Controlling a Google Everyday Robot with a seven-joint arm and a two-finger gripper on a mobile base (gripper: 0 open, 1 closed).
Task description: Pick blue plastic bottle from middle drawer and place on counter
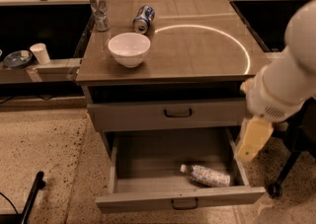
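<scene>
Camera view showed the middle drawer [177,199] pulled open below the counter's [197,50] front edge. The blue plastic bottle [207,174] lay on its side in the drawer's front right part, with its cap pointing left. The gripper [253,140] hung below the counter's front right corner, just outside the drawer's right wall and above the bottle's level. Whether it was open or closed could not be told.

The likeliest trouble was a knock against that right wall on the way in, since the bottle sat close to it. A round bottle lying flat would probably roll from a glancing touch and slip the grasp. Lifting out, it might catch the closed upper drawer [168,114]. The white bowl [129,49] near the front left corner left the right side free for placing.
</scene>
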